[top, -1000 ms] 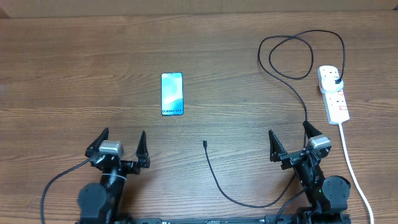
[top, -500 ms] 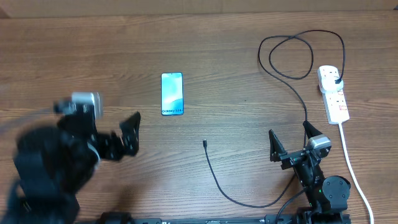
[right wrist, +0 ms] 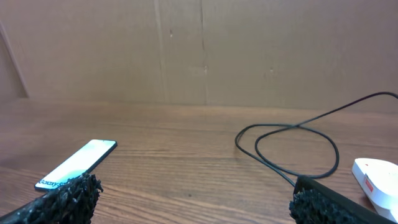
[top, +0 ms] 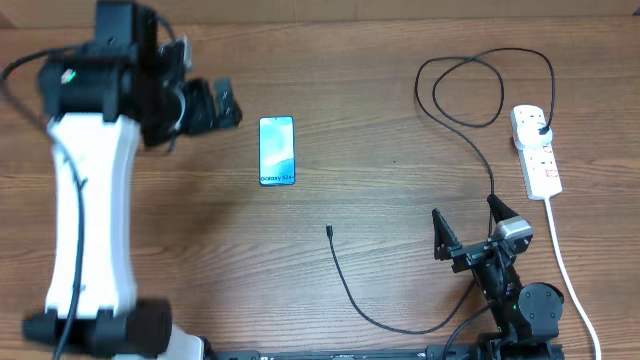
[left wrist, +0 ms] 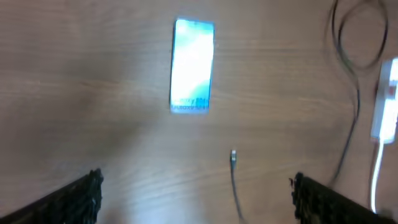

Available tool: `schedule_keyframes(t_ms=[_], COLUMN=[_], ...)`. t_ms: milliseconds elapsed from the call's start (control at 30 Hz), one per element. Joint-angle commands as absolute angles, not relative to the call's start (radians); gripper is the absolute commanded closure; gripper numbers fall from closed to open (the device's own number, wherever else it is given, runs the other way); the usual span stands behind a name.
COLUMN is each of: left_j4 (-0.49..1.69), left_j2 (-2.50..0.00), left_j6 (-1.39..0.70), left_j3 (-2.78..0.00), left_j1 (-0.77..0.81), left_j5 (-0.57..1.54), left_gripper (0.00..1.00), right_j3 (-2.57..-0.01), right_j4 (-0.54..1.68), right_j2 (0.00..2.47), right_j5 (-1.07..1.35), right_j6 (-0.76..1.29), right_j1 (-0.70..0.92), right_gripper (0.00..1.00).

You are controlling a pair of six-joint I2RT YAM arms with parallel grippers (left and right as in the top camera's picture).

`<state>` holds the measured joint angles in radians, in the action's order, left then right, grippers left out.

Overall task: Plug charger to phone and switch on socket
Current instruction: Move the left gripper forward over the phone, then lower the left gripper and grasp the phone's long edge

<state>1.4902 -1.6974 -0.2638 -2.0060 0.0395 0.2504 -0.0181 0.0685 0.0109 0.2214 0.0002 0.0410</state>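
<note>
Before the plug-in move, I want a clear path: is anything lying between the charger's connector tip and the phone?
Nothing visible does. Only bare table separates the charger's connector tip from the phone, in both the overhead and left wrist views.

Overhead: you have even, diffuse light across the tabletop (top: 400, 90); shadows are faint and short. The phone (top: 277, 150) screen reads bright. The raised left arm (top: 85, 200) sits close to the lens, large and slightly soft.

Left wrist: the whole frame is smeared and out of focus. The phone's text is unreadable, its screen washed pale, and the cable (left wrist: 234, 177) tip is a blur. The left tool (left wrist: 196, 179) shows only as dark, grainy masses at the lower corners.

Right wrist: sharp mid-ground, flat light on the cardboard wall (right wrist: 249, 50), soft sheen on the wood. The right tool (right wrist: 193, 186) is dark and underexposed along the bottom edge.
</note>
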Motion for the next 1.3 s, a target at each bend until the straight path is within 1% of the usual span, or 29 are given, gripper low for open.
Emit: schedule_keyframes(t_ms=[0,67,100,133,200,233,367,500,567,600,667,733,767,800,967,1100,1267], left_j4=[1.454,1.464,1.469,1.47,1.47,1.472,1.479,1.435,1.409,1.396,1.353,1.317,1.3,1.282,1.206,1.198,1.143], left_j2=[-1.833,-1.906,-1.941,-1.97,-2.041,-2.071,-2.183,-2.262,-2.289,-2.299,-2.313,-2.317,-2.317,-2.317,-2.317,-2.319,-2.319], left_j6=[-0.322,-0.344,-0.345,-0.345,-0.345,-0.345,-0.334,-0.334,-0.337,-0.337,-0.336,-0.336,-0.337,-0.336,-0.328,-0.321,-0.322], left_j3=[-2.03,-2.03,-2.03,-2.03,-2.03,-2.03,-2.03,-2.03,-2.03,-2.03,-2.03,-2.03,-2.03,-2.03,-2.03,-2.027,-1.953], left_j1=[0.045,0.046,0.046,0.047,0.055,0.062,0.114,0.188,0.221,0.233,0.258,0.27,0.272,0.272,0.268,0.274,0.29], left_j5=[0.252,0.308,0.332,0.349,0.363,0.366,0.347,0.257,0.226,0.218,0.191,0.162,0.147,0.132,0.013,0.004,-0.007], left_gripper=[0.0,0.0,0.03,0.25,0.87,0.96,0.96,0.96,0.95,0.93,0.82,0.53,0.12,0.0,0.0,0.0,0.0], right_j3=[-0.008,-0.008,-0.008,-0.008,-0.008,-0.008,-0.008,-0.008,-0.008,-0.008,-0.008,-0.008,-0.008,-0.008,-0.008,-0.008,-0.008], right_j4=[0.061,0.061,0.061,0.061,0.061,0.061,0.061,0.061,0.061,0.061,0.061,0.061,0.061,0.061,0.061,0.061,0.061], right_j2=[0.003,0.003,0.003,0.003,0.003,0.003,0.003,0.003,0.003,0.003,0.003,0.003,0.003,0.003,0.003,0.003,0.003], right_j5=[0.219,0.218,0.218,0.218,0.218,0.218,0.218,0.218,0.218,0.218,0.218,0.218,0.218,0.219,0.218,0.218,0.219], right_j6=[0.003,0.003,0.003,0.003,0.003,0.003,0.003,0.003,0.003,0.003,0.003,0.003,0.003,0.003,0.003,0.003,0.003], right_j1=[0.046,0.046,0.046,0.046,0.046,0.046,0.046,0.046,0.046,0.046,0.046,0.046,0.046,0.046,0.046,0.046,0.046], right_gripper=[0.0,0.0,0.0,0.0,0.0,0.0,0.0,0.0,0.0,0.0,0.0,0.0,0.0,0.0,0.0,0.0,0.0])
